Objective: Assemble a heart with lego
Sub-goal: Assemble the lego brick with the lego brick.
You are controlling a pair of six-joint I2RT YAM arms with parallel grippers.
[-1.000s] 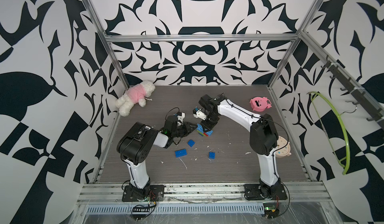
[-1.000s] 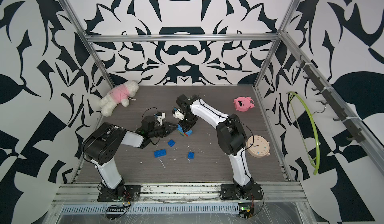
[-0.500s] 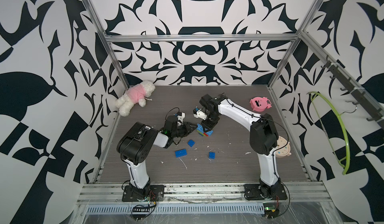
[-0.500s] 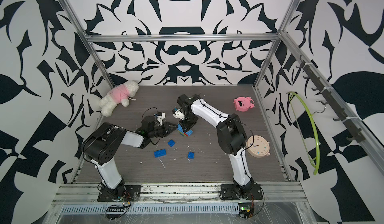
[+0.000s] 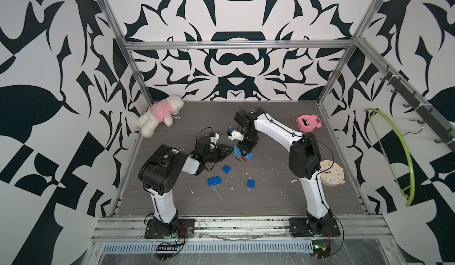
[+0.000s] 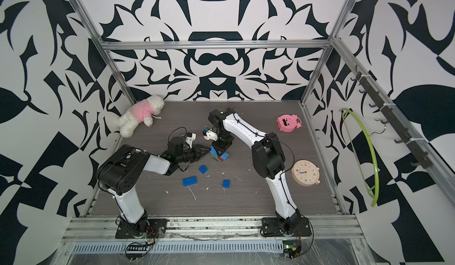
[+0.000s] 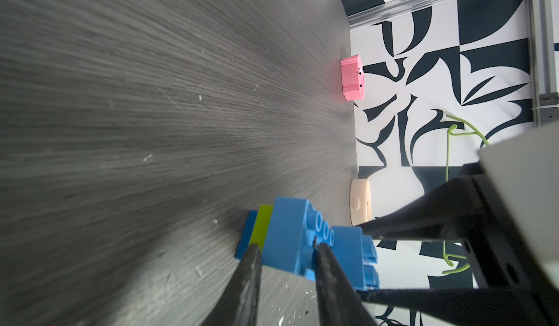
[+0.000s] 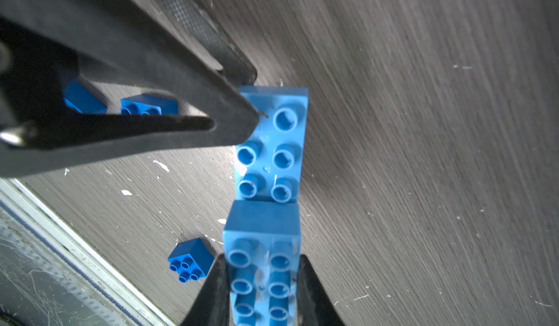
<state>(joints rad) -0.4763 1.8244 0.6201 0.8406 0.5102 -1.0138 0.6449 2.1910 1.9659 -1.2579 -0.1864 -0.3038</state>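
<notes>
Grey table (image 5: 270, 202), open room along its front edge; left tool (image 7: 287, 246) and right tool (image 8: 260, 259) tight on the heart (image 5: 248, 156).

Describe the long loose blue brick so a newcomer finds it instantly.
On the grey table, three loose blue bricks lie near the half-built heart. Take the one nearest the left arm's base: it is long, the other two small squares.
</notes>
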